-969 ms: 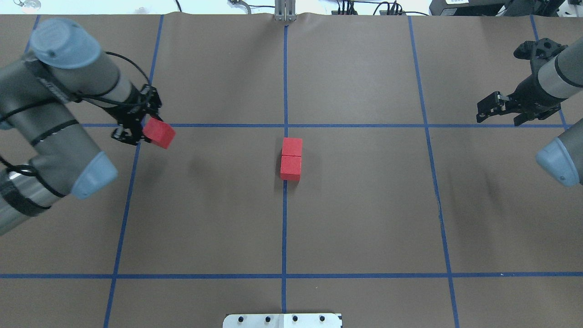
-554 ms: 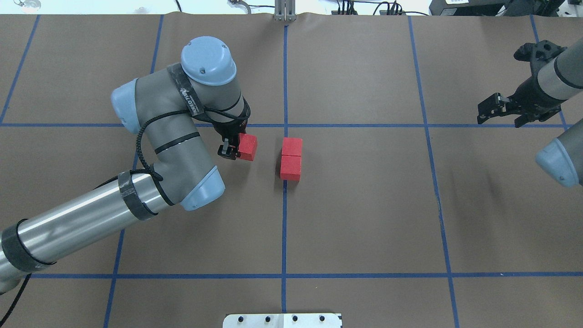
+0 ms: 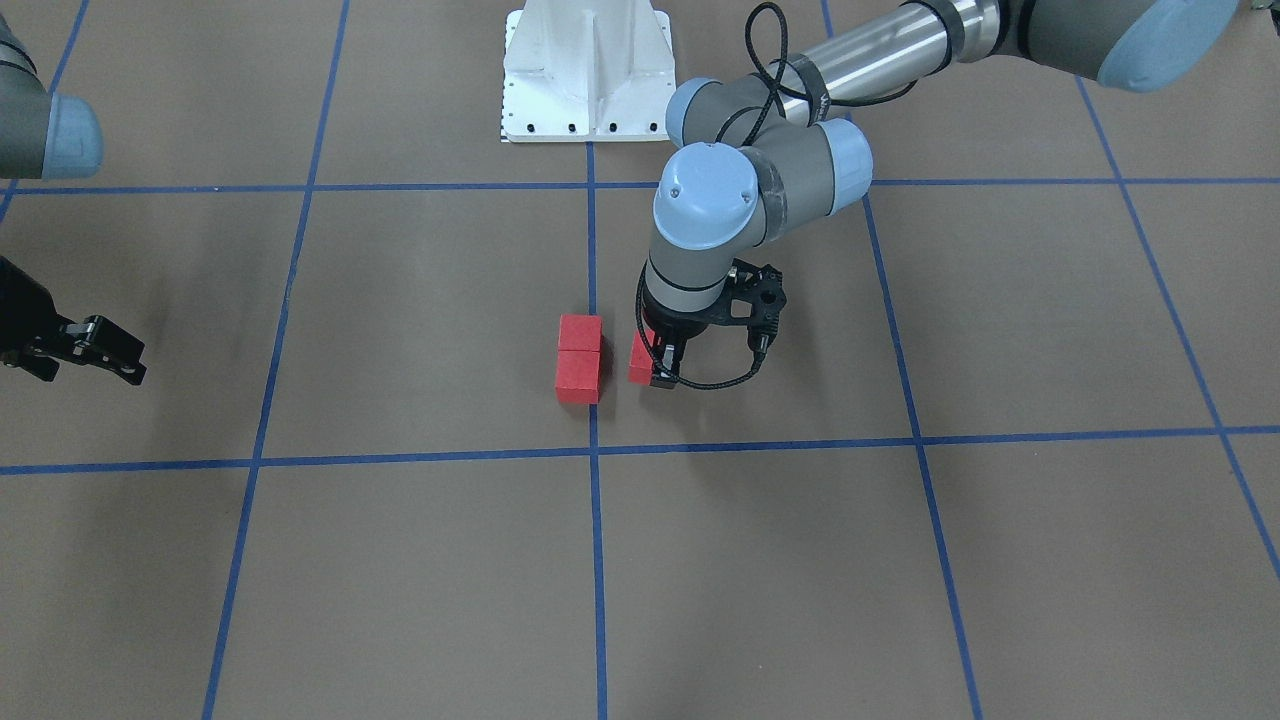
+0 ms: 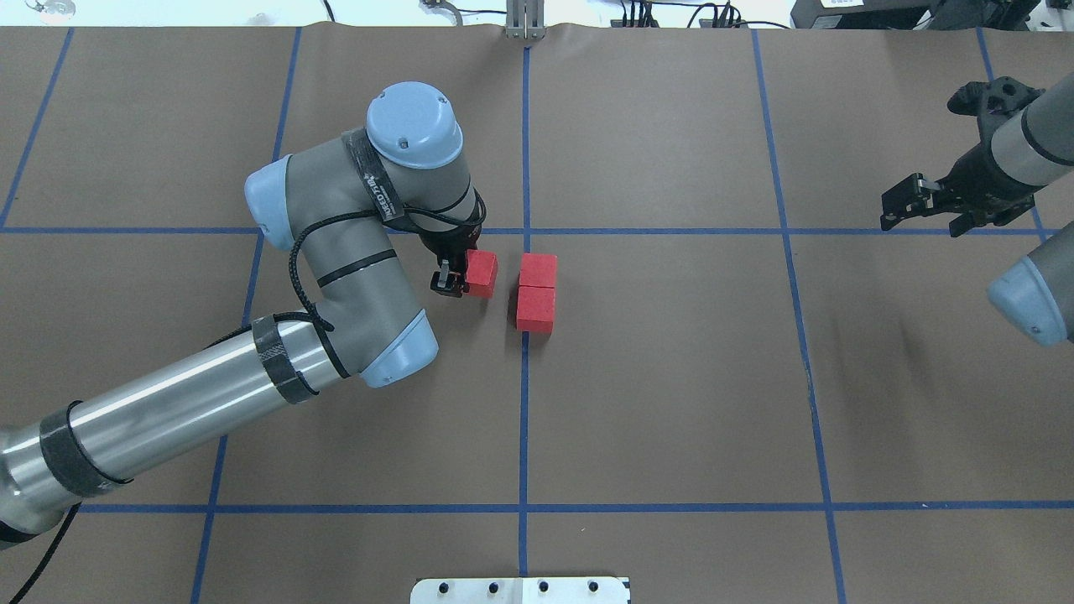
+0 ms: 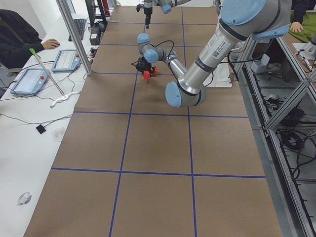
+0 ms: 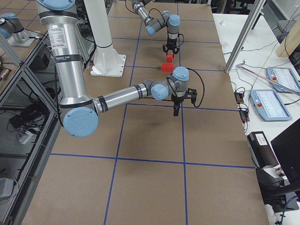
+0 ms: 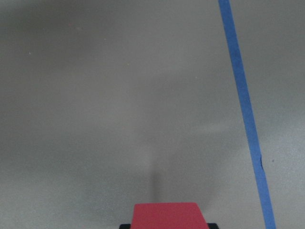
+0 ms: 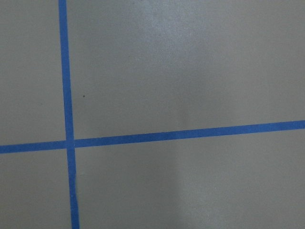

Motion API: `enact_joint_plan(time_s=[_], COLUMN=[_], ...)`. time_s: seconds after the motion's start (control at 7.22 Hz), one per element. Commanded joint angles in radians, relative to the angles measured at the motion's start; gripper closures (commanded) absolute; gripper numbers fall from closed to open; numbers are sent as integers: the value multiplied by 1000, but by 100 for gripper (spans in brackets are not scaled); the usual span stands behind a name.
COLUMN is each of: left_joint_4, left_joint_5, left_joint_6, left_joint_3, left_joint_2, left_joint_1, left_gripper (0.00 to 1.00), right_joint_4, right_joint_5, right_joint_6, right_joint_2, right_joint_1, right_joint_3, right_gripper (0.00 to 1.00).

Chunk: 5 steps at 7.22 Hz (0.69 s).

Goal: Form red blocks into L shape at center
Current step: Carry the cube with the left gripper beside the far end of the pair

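Note:
Two red blocks [image 4: 537, 271] [image 4: 535, 309] lie touching end to end at the center, along the middle blue line [image 4: 524, 403]. In the front-facing view they show as one pair [image 3: 579, 358]. My left gripper [image 4: 466, 278] is shut on the third red block [image 4: 482, 273], held low just left of the farther block with a narrow gap between them. The left wrist view shows that block [image 7: 167, 215] at its bottom edge. I cannot tell whether it touches the floor. My right gripper [image 4: 923, 210] hangs open and holds nothing, far to the right.
Brown paper with a blue tape grid covers the table. The white robot base plate [image 4: 520, 590] sits at the near edge. The left arm's wrist [image 4: 394, 352] hangs over the square left of the center. A person [image 5: 19, 42] sits at a side desk.
My left arm has swung from the far left to the center with the red block in its grip, closing on the pair. The right arm has barely moved.

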<state>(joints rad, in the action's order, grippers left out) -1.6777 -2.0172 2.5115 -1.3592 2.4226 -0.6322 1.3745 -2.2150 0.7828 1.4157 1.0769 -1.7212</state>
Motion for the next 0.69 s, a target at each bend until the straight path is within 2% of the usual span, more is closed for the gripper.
enact_joint_plan(time_s=[0.0,0.55], left_joint_4=[-49,-54], left_joint_5=[0,0], left_joint_6=[67,98], left_joint_3=[86,118], left_joint_2=[53,67], left_joint_1=[-1,-6], left_gripper=[100,100], right_joint_4=[0,0], right_joint_5=[0,0], right_joint_6=[1,0], right_joint_2=[0,0], right_joint_1=[0,-2], right_joint_3=[0,2], right_gripper=[0,0])
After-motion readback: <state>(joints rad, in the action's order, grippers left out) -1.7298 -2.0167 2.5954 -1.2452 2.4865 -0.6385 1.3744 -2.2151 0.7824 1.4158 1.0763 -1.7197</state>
